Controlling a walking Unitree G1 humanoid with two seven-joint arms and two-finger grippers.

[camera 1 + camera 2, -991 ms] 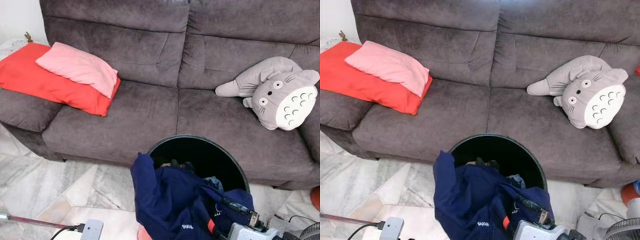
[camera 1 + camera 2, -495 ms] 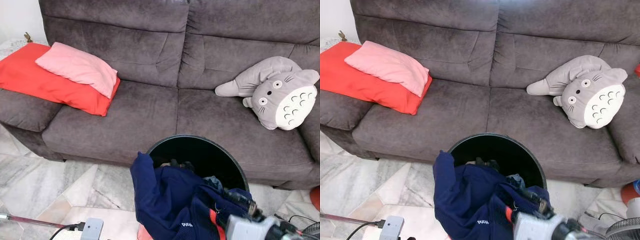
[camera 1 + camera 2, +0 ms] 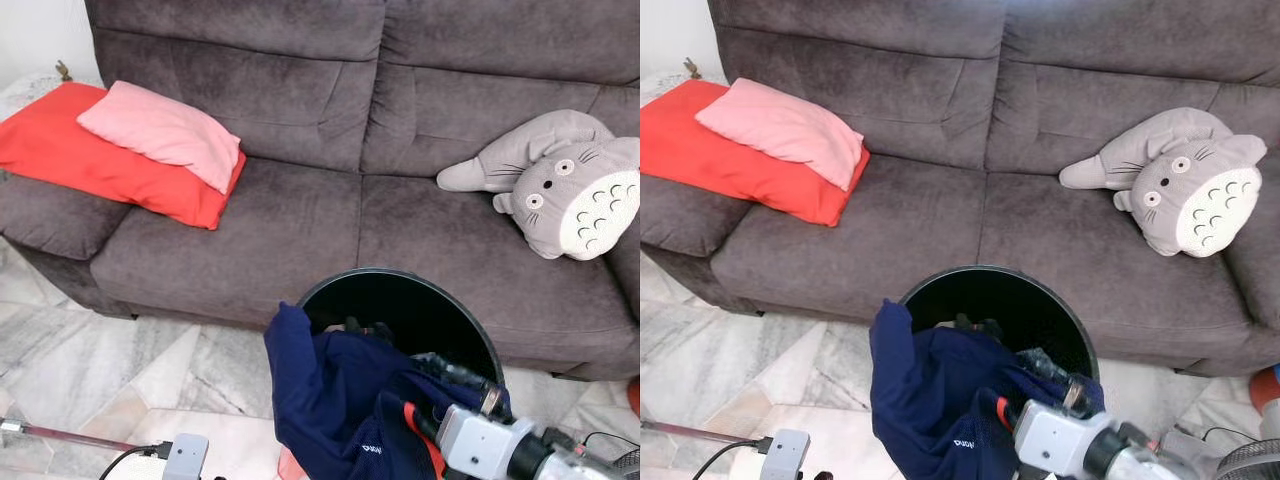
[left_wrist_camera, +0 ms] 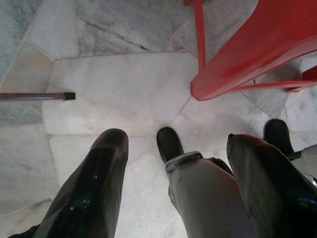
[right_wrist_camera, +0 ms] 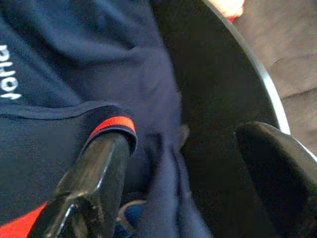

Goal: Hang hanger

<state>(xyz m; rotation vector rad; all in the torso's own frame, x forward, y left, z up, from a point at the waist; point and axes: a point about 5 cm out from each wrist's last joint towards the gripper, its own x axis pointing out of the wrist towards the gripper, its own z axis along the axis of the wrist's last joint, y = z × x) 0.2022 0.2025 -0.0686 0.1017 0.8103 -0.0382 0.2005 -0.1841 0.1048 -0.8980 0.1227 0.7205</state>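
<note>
Hanger could not be made out for certain; I judged that it lay in front of the grey sofa (image 3: pixel 300 220), inside the black basket (image 3: pixel 400 275), buried under the navy garment (image 3: pixel 330 400) heaped over the rim. If it was plastic or wire, it would be light and stiff, while the soft cloth would drag along with it (the hook or the neck seemed the best place to grip). The right gripper (image 5: pixel 181 139) reached into the basket with its fingers spread wide, grasping nothing, one finger touching the red-trimmed cuff (image 5: pixel 111 124). The left gripper (image 4: pixel 173 139) hung idle over the marble floor (image 4: pixel 124 89), fingers apart and empty
</note>
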